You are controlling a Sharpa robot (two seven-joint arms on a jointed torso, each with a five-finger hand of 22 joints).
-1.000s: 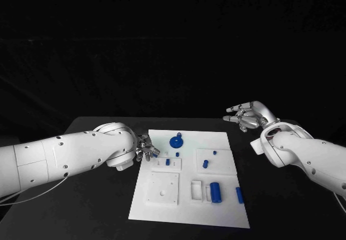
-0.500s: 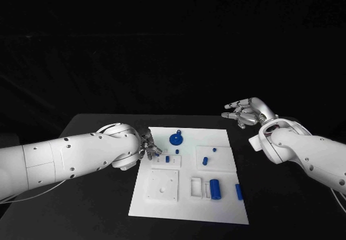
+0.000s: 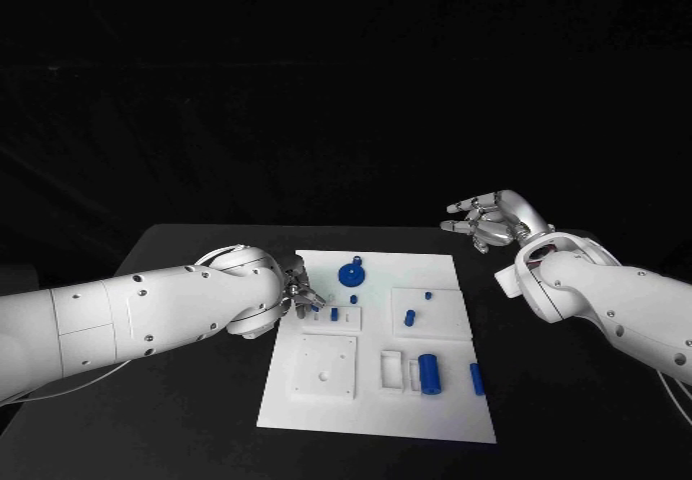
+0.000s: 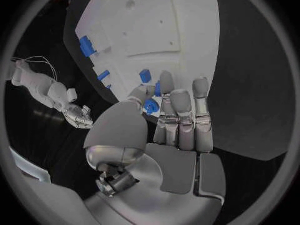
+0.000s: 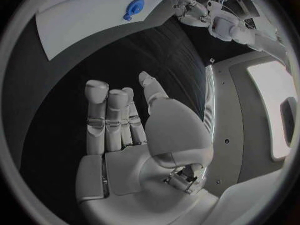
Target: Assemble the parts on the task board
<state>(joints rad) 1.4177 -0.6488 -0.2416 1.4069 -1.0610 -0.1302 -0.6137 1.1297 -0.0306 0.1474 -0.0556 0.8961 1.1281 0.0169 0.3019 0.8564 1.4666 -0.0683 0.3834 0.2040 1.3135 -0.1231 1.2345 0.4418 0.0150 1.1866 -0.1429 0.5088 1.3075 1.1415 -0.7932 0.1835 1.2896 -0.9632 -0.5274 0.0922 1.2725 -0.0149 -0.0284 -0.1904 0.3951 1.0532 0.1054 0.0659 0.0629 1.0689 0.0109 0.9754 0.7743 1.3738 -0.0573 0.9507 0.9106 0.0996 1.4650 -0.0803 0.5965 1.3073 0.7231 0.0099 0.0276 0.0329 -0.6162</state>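
The white task board (image 3: 378, 425) lies mid-table. My left hand (image 3: 299, 297) hovers at its left edge and pinches a small blue part (image 4: 150, 105) between thumb and a finger, close to a small blue peg (image 3: 335, 314) in the board. My right hand (image 3: 488, 220) is raised beyond the board's far right corner, fingers apart, palm bare (image 5: 125, 130). A round blue knob (image 3: 352, 273) sits at the board's far side. A blue cylinder (image 3: 428, 374) and a blue bar (image 3: 476, 378) lie at the near right.
A raised white square block (image 3: 326, 366) takes the board's near left. Two more small blue pegs (image 3: 410, 319) (image 3: 428, 297) stand in the right-hand panel. Black table (image 3: 188, 400) surrounds the board on both sides.
The whole picture has shifted a little. My left hand has sunk slightly toward the board with the blue part in it. My right hand stays raised and open.
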